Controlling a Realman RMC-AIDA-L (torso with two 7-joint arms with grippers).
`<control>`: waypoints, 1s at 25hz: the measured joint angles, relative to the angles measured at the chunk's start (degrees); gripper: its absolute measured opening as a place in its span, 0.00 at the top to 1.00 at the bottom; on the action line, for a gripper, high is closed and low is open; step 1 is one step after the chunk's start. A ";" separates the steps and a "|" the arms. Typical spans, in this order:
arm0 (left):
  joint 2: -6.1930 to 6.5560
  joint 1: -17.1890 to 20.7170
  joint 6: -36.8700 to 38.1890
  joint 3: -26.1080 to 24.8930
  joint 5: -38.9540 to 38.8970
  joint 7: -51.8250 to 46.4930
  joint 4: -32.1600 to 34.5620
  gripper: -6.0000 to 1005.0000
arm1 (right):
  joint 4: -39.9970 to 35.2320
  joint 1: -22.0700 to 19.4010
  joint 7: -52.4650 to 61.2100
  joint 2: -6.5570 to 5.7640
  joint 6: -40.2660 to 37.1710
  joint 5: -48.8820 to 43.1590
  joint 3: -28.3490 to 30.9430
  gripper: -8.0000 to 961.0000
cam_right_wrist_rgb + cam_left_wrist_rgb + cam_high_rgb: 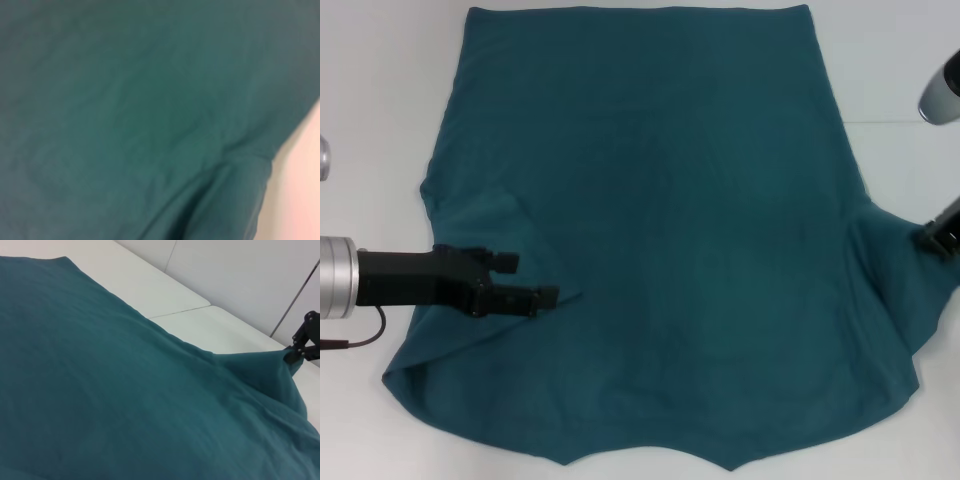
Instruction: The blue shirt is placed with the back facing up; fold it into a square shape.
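Lying flat across the white bench (380,80), back up, shirt (660,230) fills centre frame. Left end effector (548,296) is open over a sleeve fold at lower left; right end effector (930,238) pinches the sleeve at right edge.

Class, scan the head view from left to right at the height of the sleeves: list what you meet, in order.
Left gripper over the shirt's left sleeve → blue shirt → right gripper at the right sleeve.
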 joint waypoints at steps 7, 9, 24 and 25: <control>0.23 0.32 0.20 -0.02 0.00 -0.58 0.08 0.06 | 0.01 3.21 2.04 0.37 -1.04 2.64 -1.95 0.95; 0.31 0.41 0.30 -0.02 0.00 -0.68 0.08 0.06 | 0.23 3.67 3.25 0.46 -0.52 3.36 -3.85 0.95; 0.33 1.41 0.42 0.52 0.02 -0.78 0.05 0.06 | 10.44 7.05 8.18 0.23 10.09 10.14 -8.66 0.86; 0.34 1.53 0.27 0.52 0.03 -0.74 -0.04 0.06 | 10.35 6.90 8.17 0.13 10.32 10.84 -8.34 0.82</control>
